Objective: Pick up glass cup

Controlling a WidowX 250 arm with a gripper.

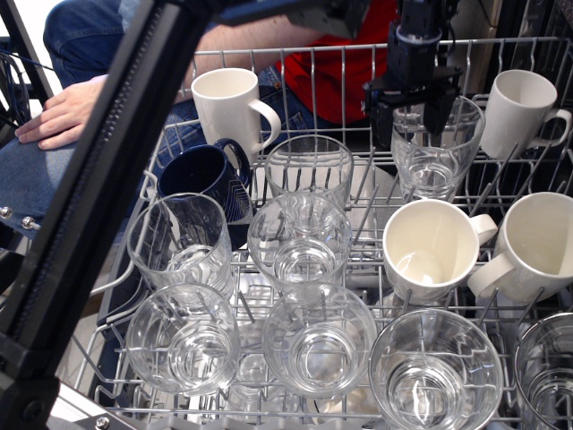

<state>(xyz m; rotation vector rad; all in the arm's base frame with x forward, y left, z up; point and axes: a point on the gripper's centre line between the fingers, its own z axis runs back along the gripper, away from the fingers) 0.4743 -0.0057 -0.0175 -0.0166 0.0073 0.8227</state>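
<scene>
wire dish rack (269, 55) packed with glassware, glass cup (436, 148) near the rack's back right, black gripper (413, 115) straddling its rim with one finger inside and one outside, white mug (230, 105) at back left, navy mug (206, 177) in front of that, somebody's hand (61, 112) off past the rack's left edge

A white wire dish rack (161, 148) carries a full load of drinkware. At its far left corner stands a white mug (228, 106), with a dark blue mug (204, 175) just in front of it near the left edge. Another white mug (524, 107) sits at the far right corner, and two cream mugs (431, 249) (535, 246) lie tilted toward the right edge. The glass cup (436, 148) stands near the far edge, right of centre. Clear glasses fill the middle and line the near edge, among them one at the near left corner (182, 339).
</scene>
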